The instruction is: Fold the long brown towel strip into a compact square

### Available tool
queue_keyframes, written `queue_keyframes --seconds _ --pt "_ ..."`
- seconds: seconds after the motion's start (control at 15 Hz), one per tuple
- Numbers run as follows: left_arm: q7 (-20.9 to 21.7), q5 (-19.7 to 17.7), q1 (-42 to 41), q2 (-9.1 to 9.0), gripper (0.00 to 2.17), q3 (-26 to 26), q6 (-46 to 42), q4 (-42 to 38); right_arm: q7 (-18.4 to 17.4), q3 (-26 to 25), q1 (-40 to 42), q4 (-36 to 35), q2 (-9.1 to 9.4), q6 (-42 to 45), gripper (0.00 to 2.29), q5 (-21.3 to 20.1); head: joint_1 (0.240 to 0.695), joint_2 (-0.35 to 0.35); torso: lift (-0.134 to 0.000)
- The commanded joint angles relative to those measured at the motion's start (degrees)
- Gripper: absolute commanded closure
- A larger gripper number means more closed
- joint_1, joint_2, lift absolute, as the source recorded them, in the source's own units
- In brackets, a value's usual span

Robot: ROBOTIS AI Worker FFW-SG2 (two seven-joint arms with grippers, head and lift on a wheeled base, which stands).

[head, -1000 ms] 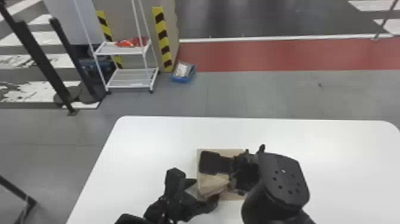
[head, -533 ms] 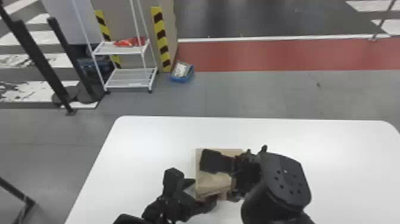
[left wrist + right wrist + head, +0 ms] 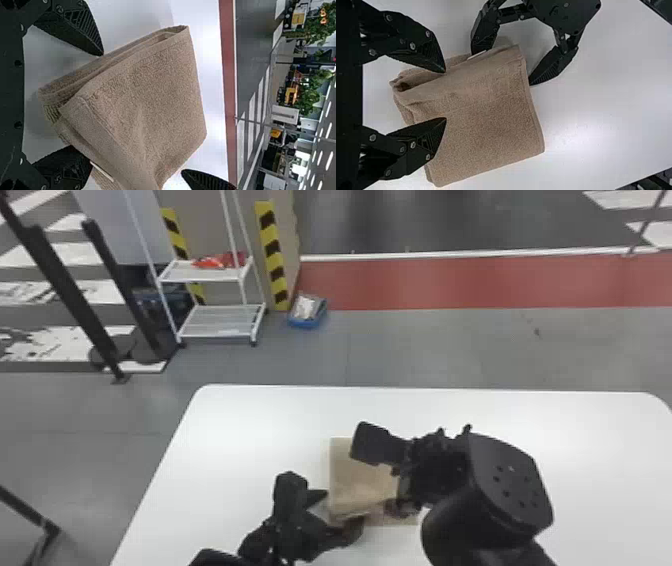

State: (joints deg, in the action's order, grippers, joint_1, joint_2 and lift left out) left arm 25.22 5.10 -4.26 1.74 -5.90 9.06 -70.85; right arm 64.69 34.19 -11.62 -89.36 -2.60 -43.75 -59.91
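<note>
The brown towel (image 3: 357,485), folded into a layered, roughly square bundle, lies on the table. My left gripper (image 3: 340,512) is open at its near left corner, and my right gripper (image 3: 377,477) stands open above its right part. In the left wrist view the towel (image 3: 158,91) shows loose, stacked edges between the spread fingers of the left gripper (image 3: 95,105); a small white tag lies by one finger. In the right wrist view the towel (image 3: 486,122) has a rumpled, partly raised fold near the right gripper (image 3: 444,95), whose fingers are apart.
The white table (image 3: 260,425) extends around the towel, with its far edge beyond it. On the floor behind stand a white shelf rack (image 3: 220,322) and a small blue bin (image 3: 307,312). Both arms are close together over the towel.
The towel's upper flap, lifted at an angle near the left gripper before, now lies flatter. The right gripper's far finger has shifted away from the robot. The left gripper has barely moved.
</note>
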Motion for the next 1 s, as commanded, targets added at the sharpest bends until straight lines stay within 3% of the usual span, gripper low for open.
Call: queue_keyframes --seconds 0.0,0.6,0.93 --pt "0.0 0.0 0.0 -0.07 0.14 0.0 -0.1 0.0 -1.4 -1.1 -0.2 0.1 0.49 0.0 0.56 1.5 0.695 0.096 0.000" --pt "0.0 0.0 0.0 0.02 0.14 0.0 0.0 0.1 -2.3 -6.2 0.3 -2.0 0.84 -0.3 0.55 9.7 0.695 0.099 0.000" --pt "0.0 0.0 0.0 0.02 0.14 0.0 0.0 0.1 -2.8 -7.2 0.4 -2.4 0.84 0.0 0.55 10.1 0.695 0.096 0.000"
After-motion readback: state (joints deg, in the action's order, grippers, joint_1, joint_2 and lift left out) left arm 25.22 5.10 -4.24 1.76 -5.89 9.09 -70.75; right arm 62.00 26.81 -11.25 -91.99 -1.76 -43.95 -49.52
